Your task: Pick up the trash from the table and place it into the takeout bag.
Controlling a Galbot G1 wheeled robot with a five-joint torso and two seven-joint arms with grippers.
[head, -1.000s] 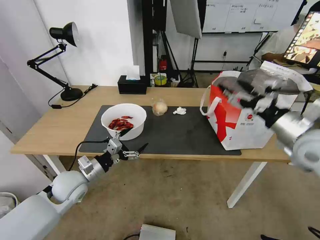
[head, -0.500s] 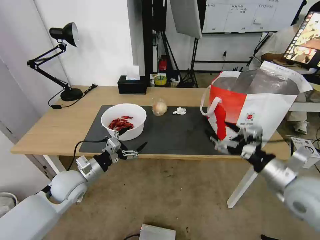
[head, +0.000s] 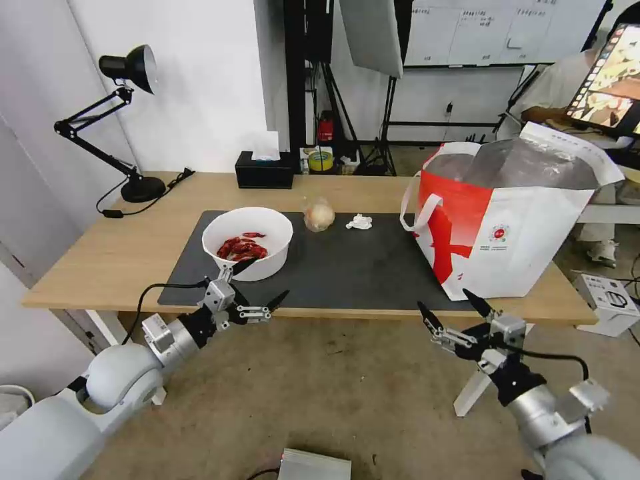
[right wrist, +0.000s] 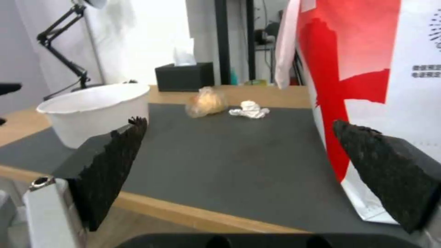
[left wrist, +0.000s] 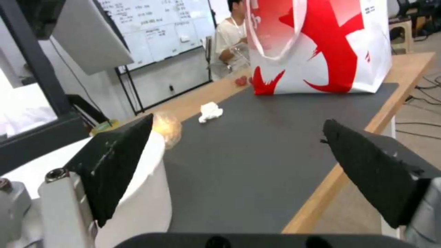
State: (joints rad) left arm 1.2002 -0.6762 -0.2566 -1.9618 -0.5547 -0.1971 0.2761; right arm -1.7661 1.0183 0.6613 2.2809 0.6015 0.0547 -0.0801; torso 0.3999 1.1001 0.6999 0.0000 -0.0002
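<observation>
On the dark grey mat (head: 347,267) of the table (head: 120,253) stand a white bowl of red shells (head: 247,242), a small clear bag with a beige lump (head: 319,215) and a crumpled white tissue (head: 359,221). The red-and-white takeout bag (head: 507,220) stands open at the mat's right end. My left gripper (head: 262,283) hangs open at the table's front edge, just in front of the bowl (left wrist: 137,193). My right gripper (head: 445,301) is open and holds nothing, low in front of the takeout bag (right wrist: 377,69). The right wrist view faces the bowl (right wrist: 96,110), clear bag (right wrist: 207,101) and tissue (right wrist: 249,109).
A black desk lamp (head: 127,120) stands at the table's back left, a black tissue box (head: 265,170) at the back edge. A white table leg (head: 490,367) slants down beside my right arm. A silver box (head: 313,465) lies on the floor.
My right arm has swung down from over the takeout bag's mouth to in front of the table's front edge. My left gripper has drifted slightly left.
</observation>
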